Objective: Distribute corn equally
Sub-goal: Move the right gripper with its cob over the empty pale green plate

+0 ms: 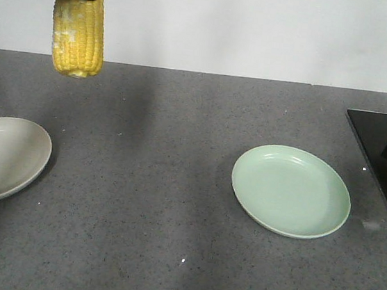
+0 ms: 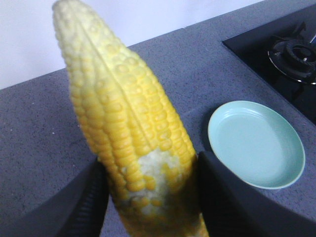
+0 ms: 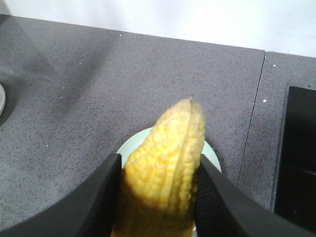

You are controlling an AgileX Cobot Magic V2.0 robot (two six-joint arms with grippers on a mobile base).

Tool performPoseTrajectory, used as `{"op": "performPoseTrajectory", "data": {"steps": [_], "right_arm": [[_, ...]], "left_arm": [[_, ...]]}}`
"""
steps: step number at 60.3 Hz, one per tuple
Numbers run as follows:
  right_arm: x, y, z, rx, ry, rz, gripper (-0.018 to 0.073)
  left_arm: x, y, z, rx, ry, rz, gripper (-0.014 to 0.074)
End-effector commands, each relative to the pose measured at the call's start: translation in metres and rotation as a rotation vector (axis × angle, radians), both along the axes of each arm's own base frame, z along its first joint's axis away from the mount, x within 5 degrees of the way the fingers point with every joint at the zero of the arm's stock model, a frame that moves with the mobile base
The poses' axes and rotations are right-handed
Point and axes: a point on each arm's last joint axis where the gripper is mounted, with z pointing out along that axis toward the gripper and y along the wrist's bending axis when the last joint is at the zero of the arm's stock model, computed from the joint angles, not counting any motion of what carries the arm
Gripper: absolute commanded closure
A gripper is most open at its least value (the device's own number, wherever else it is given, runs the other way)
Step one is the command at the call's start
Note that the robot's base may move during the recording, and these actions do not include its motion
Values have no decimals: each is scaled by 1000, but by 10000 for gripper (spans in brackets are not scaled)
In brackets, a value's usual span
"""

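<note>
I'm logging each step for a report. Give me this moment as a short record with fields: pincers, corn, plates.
left pincer: shut on first corn cob, held above the counter
right pincer: shut on second corn cob
green plate: empty
grey plate: empty
corn on plates: none yet

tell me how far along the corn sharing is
Done: nothing yet. The grey plate and the green plate both lie bare. In hand: the left tool grips one corn cob, held high, and the right tool grips a second cob, with the green plate showing just behind it in the right wrist view. Left: set one cob on each plate and let go.
</note>
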Motion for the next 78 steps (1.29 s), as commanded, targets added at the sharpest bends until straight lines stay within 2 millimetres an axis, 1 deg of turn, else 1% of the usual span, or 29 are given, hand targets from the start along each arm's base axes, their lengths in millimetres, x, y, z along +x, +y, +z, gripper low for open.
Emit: {"op": "performPoseTrajectory", "data": {"steps": [1, 78], "right_arm": [[-3, 1, 13, 20, -83, -15, 437], [-3, 1, 13, 20, -83, -15, 437]], "left_arm": [[-12, 1, 24, -69, -100, 14, 531], [-12, 1, 24, -69, -100, 14, 531]]}}
